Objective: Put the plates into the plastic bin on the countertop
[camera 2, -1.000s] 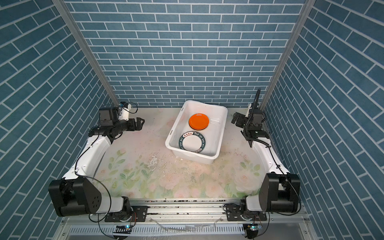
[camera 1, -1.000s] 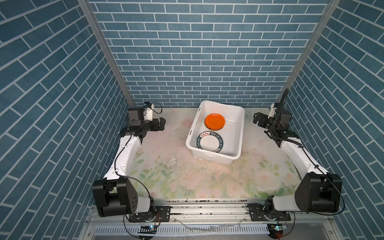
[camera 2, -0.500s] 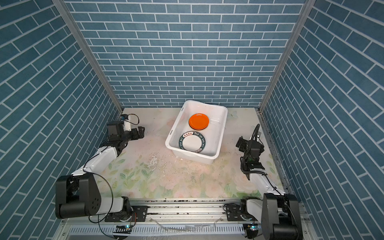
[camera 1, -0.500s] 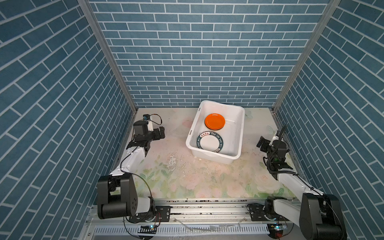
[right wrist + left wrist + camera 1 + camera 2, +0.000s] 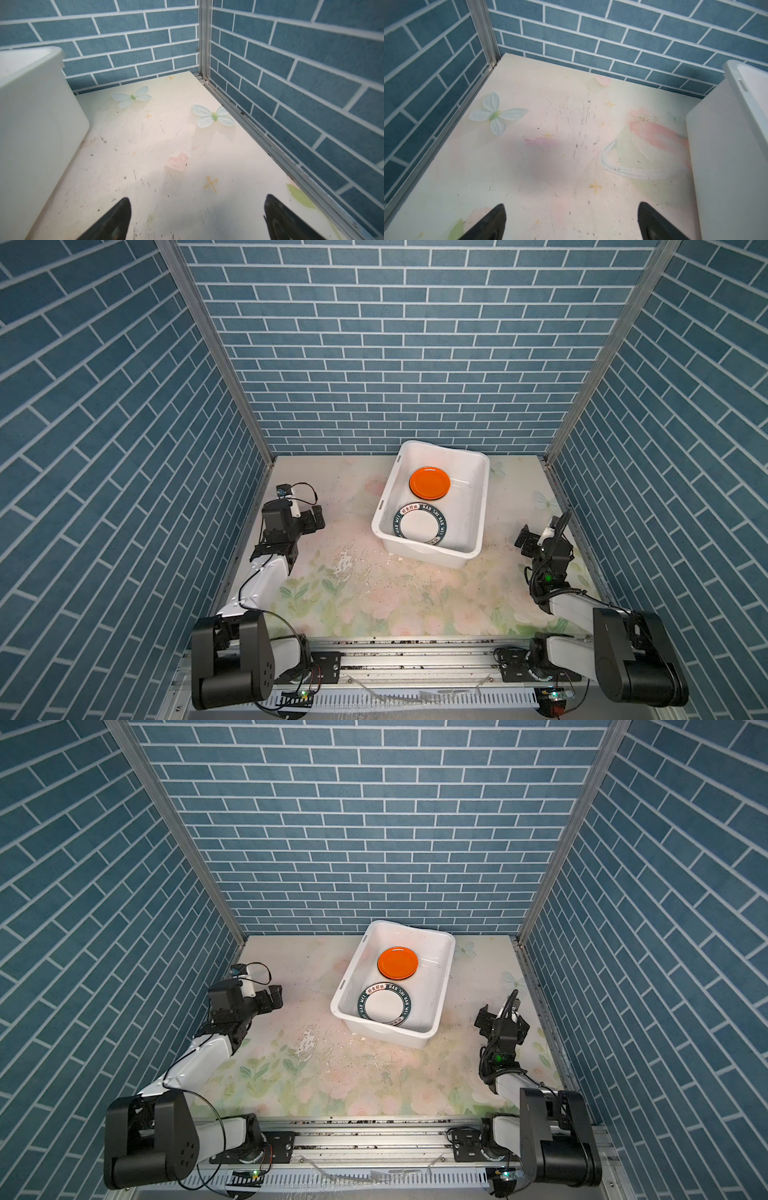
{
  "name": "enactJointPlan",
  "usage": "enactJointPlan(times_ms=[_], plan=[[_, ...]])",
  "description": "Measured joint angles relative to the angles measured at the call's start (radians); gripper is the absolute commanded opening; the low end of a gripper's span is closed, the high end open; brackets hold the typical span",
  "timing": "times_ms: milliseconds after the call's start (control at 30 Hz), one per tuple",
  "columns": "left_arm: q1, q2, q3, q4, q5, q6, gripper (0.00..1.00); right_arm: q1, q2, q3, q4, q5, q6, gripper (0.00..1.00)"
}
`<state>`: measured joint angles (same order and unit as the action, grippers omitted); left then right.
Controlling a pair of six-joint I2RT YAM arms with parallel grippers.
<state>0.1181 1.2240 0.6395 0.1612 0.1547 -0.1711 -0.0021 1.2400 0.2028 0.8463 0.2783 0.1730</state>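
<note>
Orange plate point(image 5: 429, 482) and green-rimmed plate point(image 5: 419, 526) lie in the plastic bin point(image 5: 476, 506) on the countertop point(image 5: 374, 593) in both top views, perhaps touching. Left wrist view: left gripper point(image 5: 572, 204) spread wide, empty. Right wrist view: right gripper point(image 5: 197, 197) likewise wide, holding nothing.

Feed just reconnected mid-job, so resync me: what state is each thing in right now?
plastic bin: upright on countertop, holding plates.
orange plate: flat in bin, far end.
green-rimmed plate: flat in bin, near end.
left gripper: open, empty.
right gripper: open, empty.
</note>
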Motion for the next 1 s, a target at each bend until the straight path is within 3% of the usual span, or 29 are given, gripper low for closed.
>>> enactJointPlan(times_ms=[200, 467, 767, 1000], plan=[[0.026, 0.011, -0.087, 0.104, 0.039, -0.011, 1.0, -0.007, 0.023, -0.023, 0.082, -0.024, -0.007, 0.99], [0.06, 0.106, -0.191, 0.288, 0.187, 0.072, 1.0, -0.022, 0.046, -0.022, 0.112, -0.03, -0.007, 0.99], [0.093, 0.256, -0.224, 0.591, 0.256, 0.098, 1.0, -0.04, 0.249, -0.024, 0.291, -0.058, -0.015, 0.99], [0.069, 0.263, -0.339, 0.776, 0.284, 0.127, 1.0, -0.065, 0.333, -0.035, 0.41, -0.122, -0.022, 0.99]])
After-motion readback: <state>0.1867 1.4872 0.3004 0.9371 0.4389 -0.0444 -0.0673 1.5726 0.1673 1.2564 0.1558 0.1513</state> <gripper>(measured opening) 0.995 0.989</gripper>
